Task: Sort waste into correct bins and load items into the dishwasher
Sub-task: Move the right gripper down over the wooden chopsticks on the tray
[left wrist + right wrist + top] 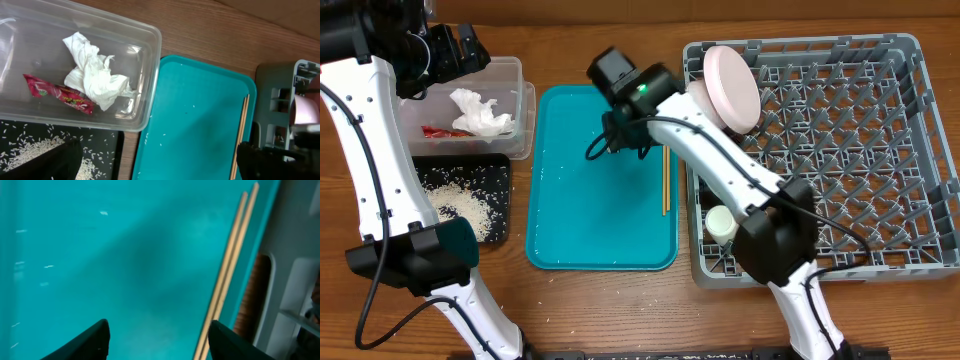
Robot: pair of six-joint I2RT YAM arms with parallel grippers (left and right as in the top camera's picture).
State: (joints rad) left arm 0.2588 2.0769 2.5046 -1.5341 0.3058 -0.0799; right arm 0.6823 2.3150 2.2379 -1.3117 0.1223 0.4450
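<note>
Dark fingers of the right gripper [159,325] frame the bottom of its wrist view. They are spread wide with nothing between them, over the teal tray [590,220]. Two chopsticks [227,265] lie side by side on the tray floor, just inside its right rim, with their long axis running near to far, parallel to that rim. Right of the tray stands the grey dish rack [920,150], with a pale pink plate [732,85] tilted on edge in its far left corner and a small cup [721,222] by its near left corner. The left gripper [155,150] is likewise spread and empty near the clear tub [148,90], which holds crumpled tissue [95,75] and a red wrapper [60,92]. Loose rice [460,205] lies in the black tray [495,170], on the near side of the tub.
</note>
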